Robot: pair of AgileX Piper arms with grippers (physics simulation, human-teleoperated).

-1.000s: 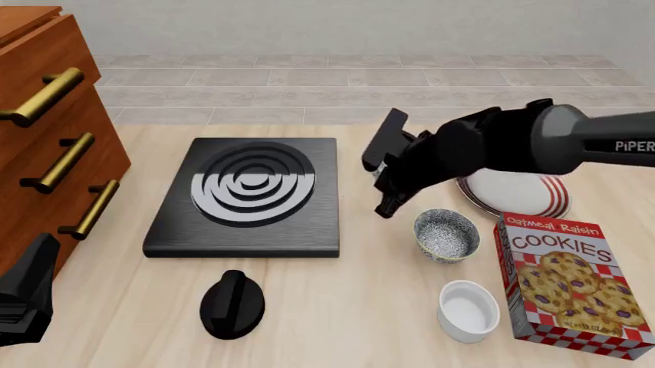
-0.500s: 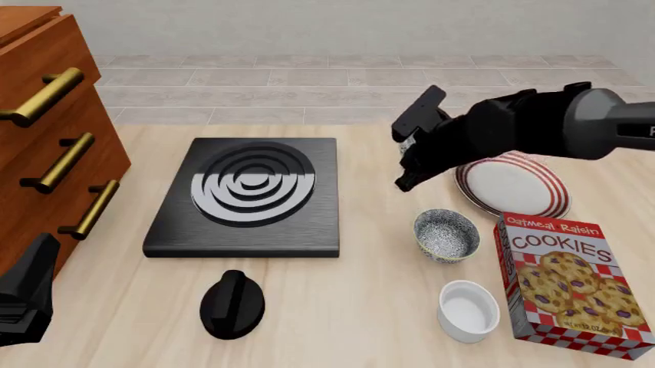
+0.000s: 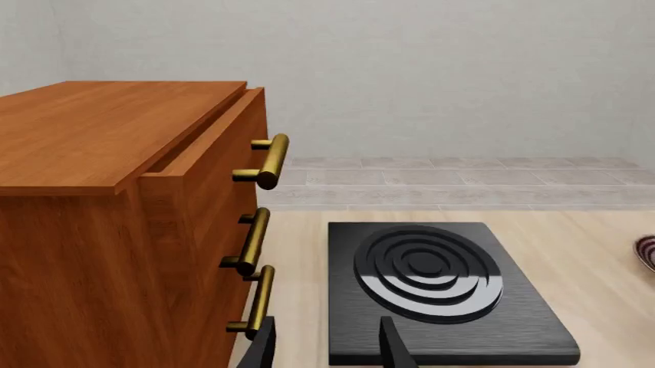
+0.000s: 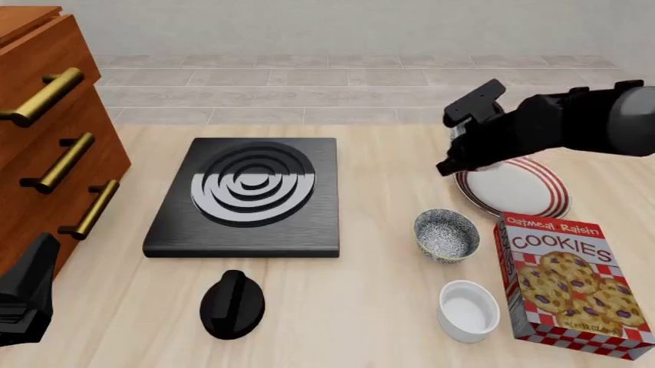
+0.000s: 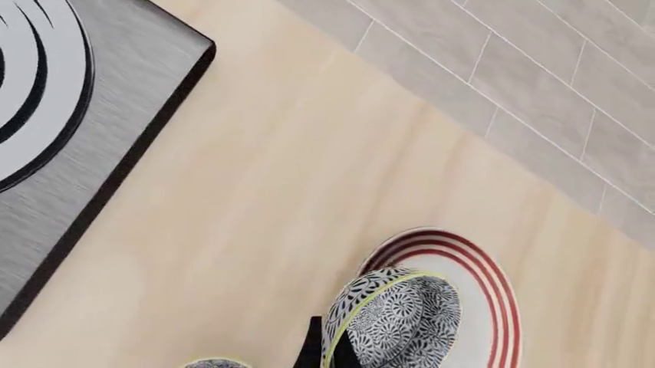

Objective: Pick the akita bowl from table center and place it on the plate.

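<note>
Nearest to me in the front view, the left hand (image 4: 23, 303) sits low at the bench's near left corner, beside the wooden drawer chest (image 4: 46, 115); in its wrist view I see two dark fingertips (image 3: 394, 346) standing apart with nothing between them, so this hand is released. Beside it on the bench (image 4: 338, 322) lies a black knob-shaped object (image 4: 232, 303). At near right are a plain white ramekin (image 4: 468, 309) and, just beside it, a box of oatmeal raisin cookies (image 4: 574, 280) lying flat. A little farther, between ramekin and plate, a speckled bowl (image 4: 446, 234) rests alone on the bench; I read this as the look-alike.

At mid depth on the left lies the black single-burner stove plate (image 4: 248, 195) with concentric rings. Farther right, the red-striped plate (image 4: 522, 188) lies flat, its near edge hidden by the cookie box. The right hand (image 4: 458, 149) hangs above the plate's left rim, its arm entering from the right.

The right wrist view shows the akita bowl (image 5: 391, 322), tilted, its dark patterned wall facing the camera, held at the rim by the right hand's fingers (image 5: 312, 349), with the striped plate (image 5: 489, 284) directly beyond it. I judge the right hand clenched on the bowl, which is raised over the plate's edge and not resting on it. Behind everything, the bench ends at a tiled floor (image 4: 348, 84).
</note>
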